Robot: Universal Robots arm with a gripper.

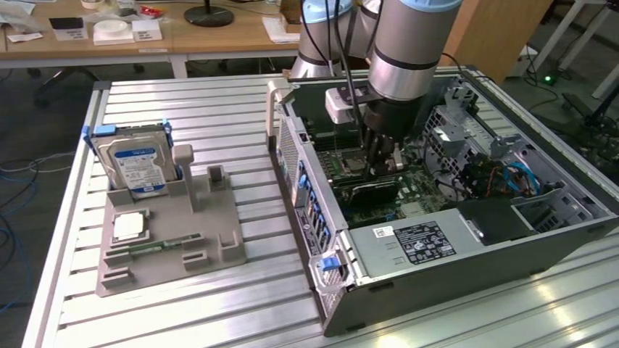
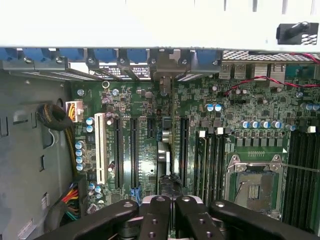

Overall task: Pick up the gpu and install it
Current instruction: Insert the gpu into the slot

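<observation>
Reaching into the open case (image 1: 541, 239), the end effector (image 2: 170, 202) is closing on the gpu (image 2: 164, 155), edge-on between motherboard slots (image 2: 134, 150), walls close.

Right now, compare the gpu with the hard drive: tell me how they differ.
Place: the gpu sits inside the computer case, over the motherboard, under the gripper; the hard drive stands outside it in the grey holder. Look: the gpu shows a dark face; the hard drive is silver with a blue-white label. Both are flat rectangular parts.
</observation>
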